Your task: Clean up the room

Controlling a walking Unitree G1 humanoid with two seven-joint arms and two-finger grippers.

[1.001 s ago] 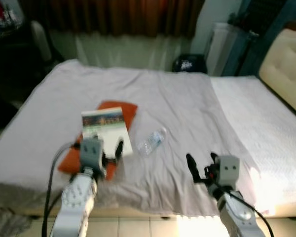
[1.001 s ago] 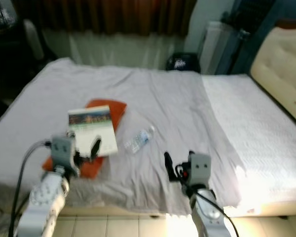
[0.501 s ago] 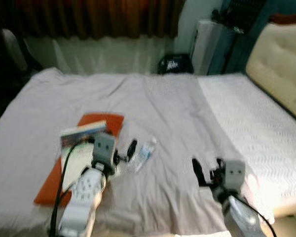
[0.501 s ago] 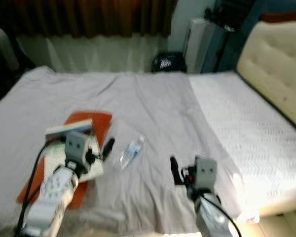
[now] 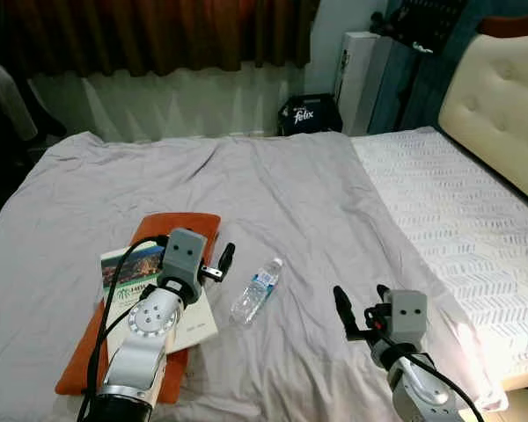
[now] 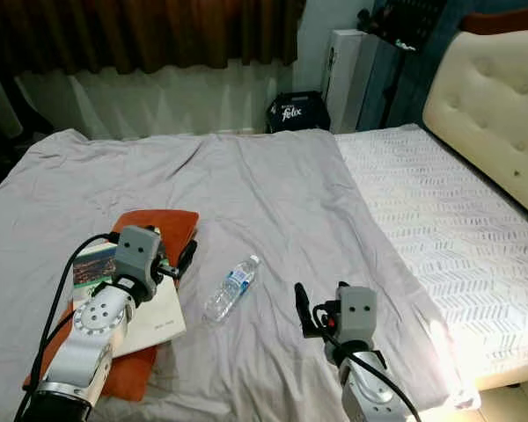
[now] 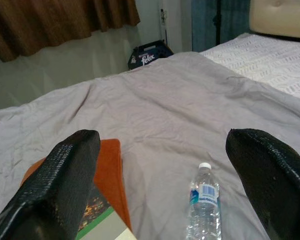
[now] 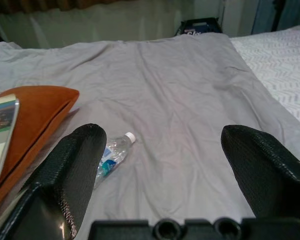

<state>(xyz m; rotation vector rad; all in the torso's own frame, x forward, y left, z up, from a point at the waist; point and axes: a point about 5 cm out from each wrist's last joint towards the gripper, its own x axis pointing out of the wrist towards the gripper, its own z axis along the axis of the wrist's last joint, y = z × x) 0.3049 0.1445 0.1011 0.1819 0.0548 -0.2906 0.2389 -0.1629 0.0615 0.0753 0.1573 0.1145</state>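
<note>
1. The left claw point(image 5: 213, 264) hovers over the near left part of the bed point(image 5: 317, 193), its black fingers point(image 7: 65, 190) spread wide with nothing between them.
2. The right claw point(image 5: 361, 308) hangs above the near edge of the grey sheet point(image 6: 273, 185), also wide and empty.
3. A clear plastic water bottle point(image 5: 255, 292) lies on its side on the sheet, just to the right of the left claw and ahead and to the left of the right claw, apart from both.
4. The left wrist view shows the bottle's white cap and blue label close up, lying ahead between the two fingers.
5. The right wrist view has the bottle partly behind one finger.
6. Under the left arm lies a book point(image 5: 128, 274) on top of an orange cushion point(image 5: 189, 230); the head views show only part of the book's cover, the wrist views just an edge.
7. Beyond the left claw, the grey sheet is wrinkled; to the right lies a white patterned cover point(image 5: 458, 211) and a cream tufted headboard point(image 5: 502, 105).
8. Past the bed hang brown curtains point(image 5: 141, 35), and a dark bag point(image 5: 308, 114) with white lettering stands on the floor.
</note>
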